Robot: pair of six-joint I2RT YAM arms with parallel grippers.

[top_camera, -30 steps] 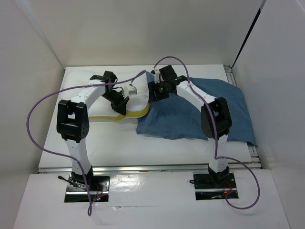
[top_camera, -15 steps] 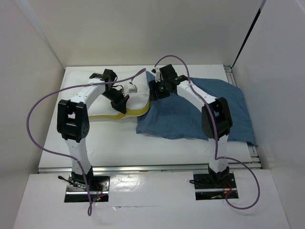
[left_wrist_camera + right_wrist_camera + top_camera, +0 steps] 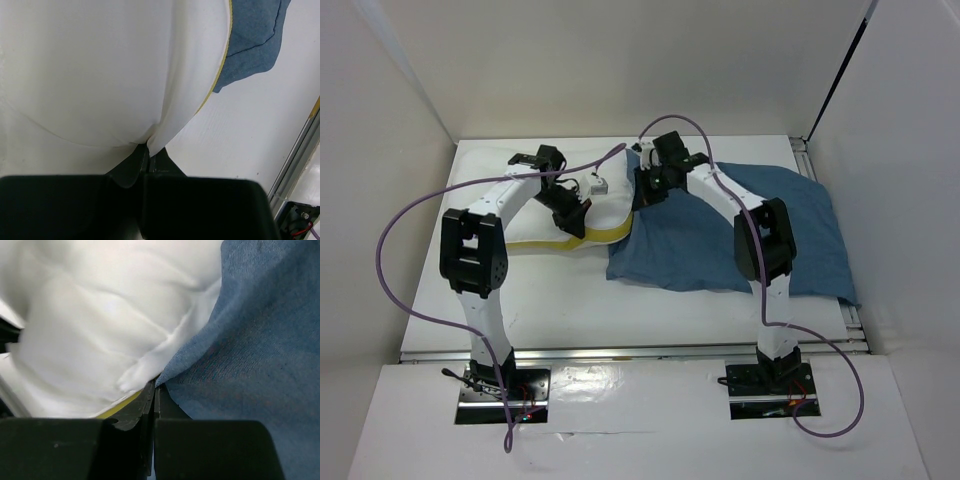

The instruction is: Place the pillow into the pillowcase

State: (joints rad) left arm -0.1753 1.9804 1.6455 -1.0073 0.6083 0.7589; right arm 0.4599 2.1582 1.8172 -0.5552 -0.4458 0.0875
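Left hand (image 3: pixel 146 151), pressed together, pinches a fold of the white pillow (image 3: pixel 610 215) at upper centre. Right hand (image 3: pixel 154 390), also pressed together, sits where pillow meets pillowcase (image 3: pixel 720 240); what it grips cannot be told. The pillow lies lengthwise left to right, right end at the pillowcase's mouth, on the worktop (image 3: pixel 620 310).

Our left arm (image 3: pixel 472 250) rises from its base, bends at the elbow and reaches forward and inward. The left end effector (image 3: pixel 147 150) has its jaws pinched together. Our right arm (image 3: pixel 760 240) mirrors it, leaning inward, and the right end effector (image 3: pixel 154 389) is clamped tight. The two end effectors are near each other, not touching.
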